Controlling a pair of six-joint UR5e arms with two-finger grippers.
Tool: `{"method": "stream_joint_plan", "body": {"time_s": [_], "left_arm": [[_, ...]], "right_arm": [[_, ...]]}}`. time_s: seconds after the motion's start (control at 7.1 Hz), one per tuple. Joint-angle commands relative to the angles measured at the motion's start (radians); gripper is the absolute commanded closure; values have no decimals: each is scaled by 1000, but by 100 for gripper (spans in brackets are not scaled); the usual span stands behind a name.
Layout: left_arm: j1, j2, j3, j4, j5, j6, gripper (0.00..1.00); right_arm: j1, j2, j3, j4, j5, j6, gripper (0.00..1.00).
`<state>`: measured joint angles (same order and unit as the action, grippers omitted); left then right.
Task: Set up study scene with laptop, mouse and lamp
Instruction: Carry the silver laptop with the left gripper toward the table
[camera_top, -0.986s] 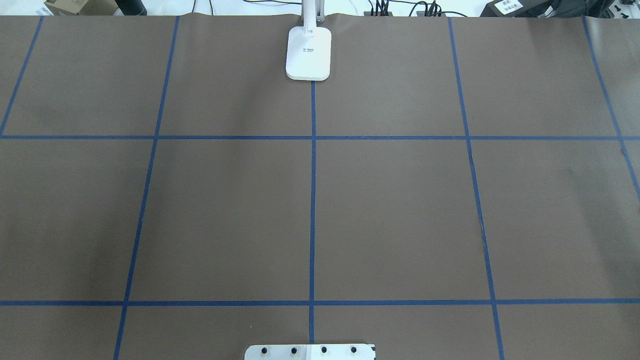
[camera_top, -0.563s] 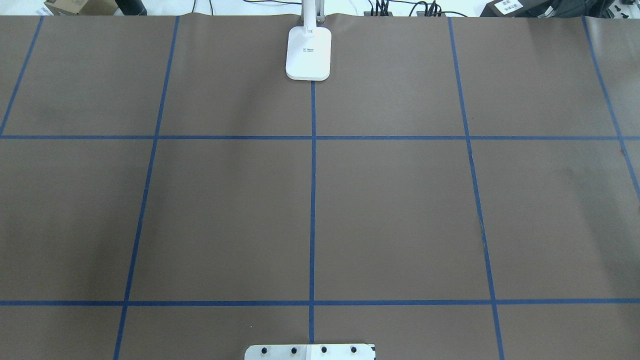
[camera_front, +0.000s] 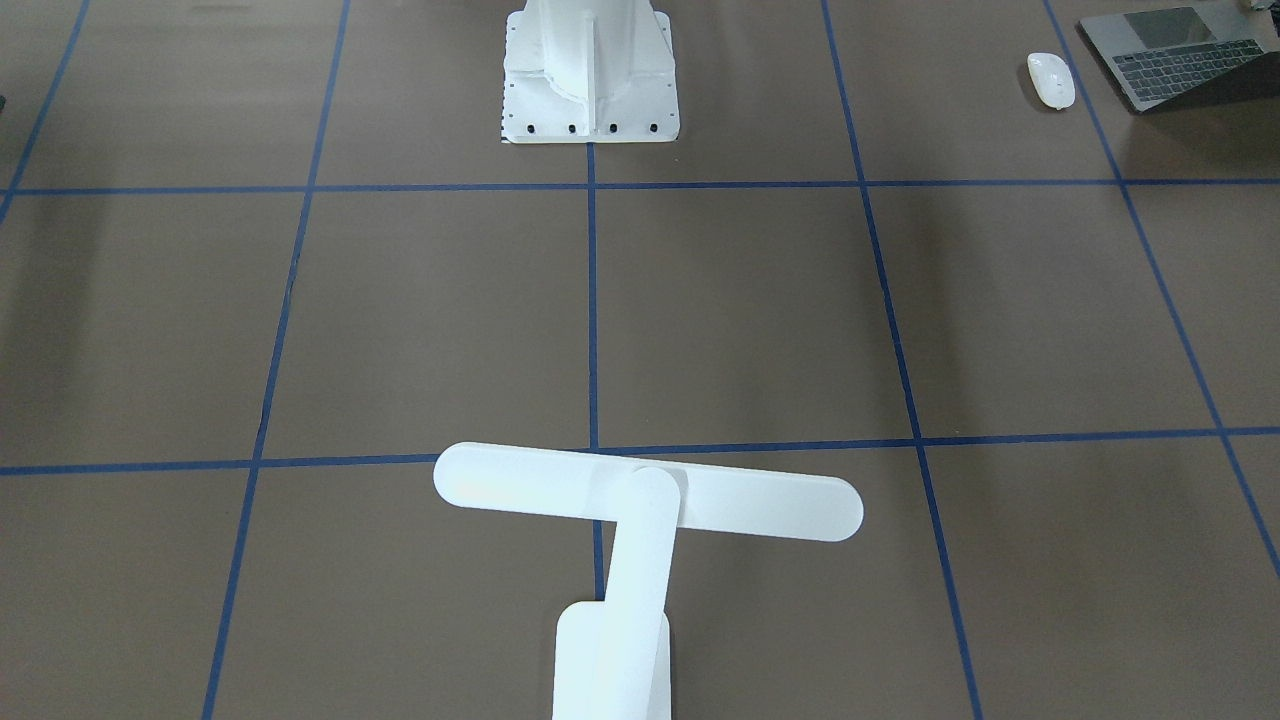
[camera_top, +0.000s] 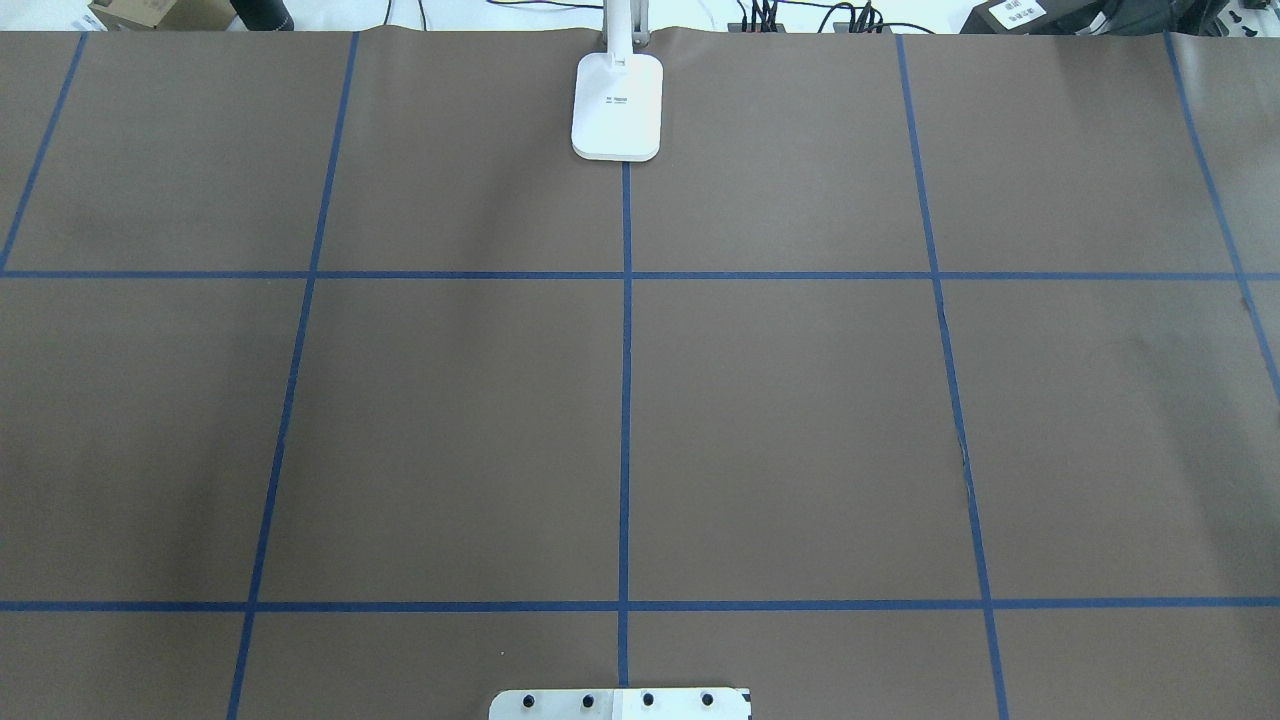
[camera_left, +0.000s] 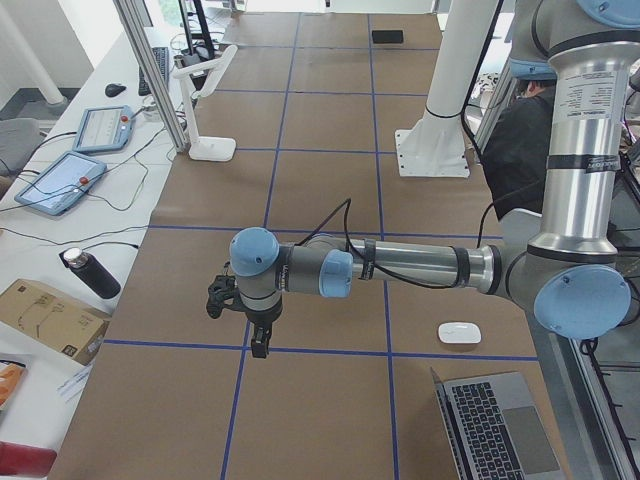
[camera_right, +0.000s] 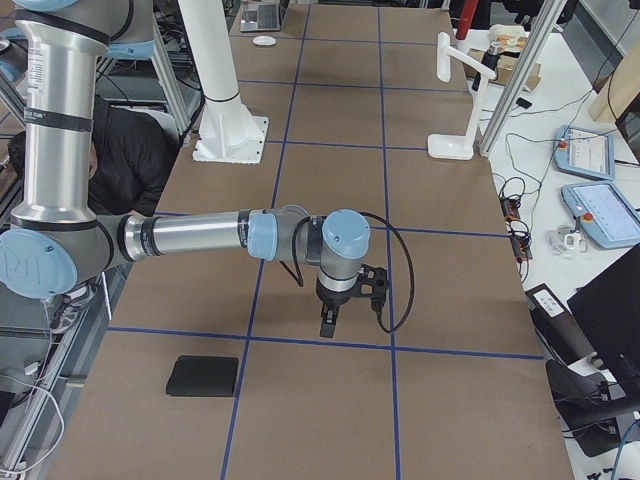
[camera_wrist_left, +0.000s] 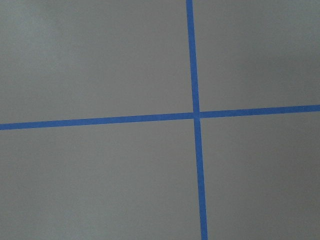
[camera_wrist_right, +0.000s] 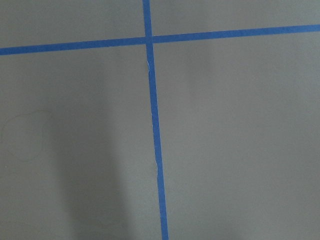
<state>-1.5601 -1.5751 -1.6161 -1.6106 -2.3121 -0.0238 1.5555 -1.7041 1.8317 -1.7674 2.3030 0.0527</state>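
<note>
The white T-shaped lamp (camera_front: 648, 492) stands at the table's far middle edge; its base shows in the overhead view (camera_top: 617, 105). The grey laptop (camera_front: 1170, 55) lies open at the robot's left near corner, with the white mouse (camera_front: 1050, 78) beside it. My left gripper (camera_left: 259, 345) hangs over bare table, well away from the mouse (camera_left: 459, 332) and laptop (camera_left: 495, 425). My right gripper (camera_right: 328, 325) hangs over bare table on the other side. Both show only in the side views, so I cannot tell whether they are open or shut. The wrist views show only brown paper and blue tape.
The white bolted pedestal (camera_front: 590, 70) stands at the robot's side, middle. A black mouse pad (camera_right: 203, 376) lies at the robot's right near corner. Tablets, cables and a bottle (camera_left: 90, 272) lie beyond the table's far edge.
</note>
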Motion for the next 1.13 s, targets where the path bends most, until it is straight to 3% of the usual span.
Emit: {"method": "stream_joint_plan", "body": {"time_s": [0.0,0.42,0.99], "left_arm": [[5,1,19,-5,-3,1,0],[3,3,50,-46,-29,-21,0],[-11,53,38,-51,-17,-328,0]], "right_arm": [[0,7,7,0,1,-1,1],[-2,104,-5,-4,-4,1,1],[-3,93,-47,0,13,-7,1]]}}
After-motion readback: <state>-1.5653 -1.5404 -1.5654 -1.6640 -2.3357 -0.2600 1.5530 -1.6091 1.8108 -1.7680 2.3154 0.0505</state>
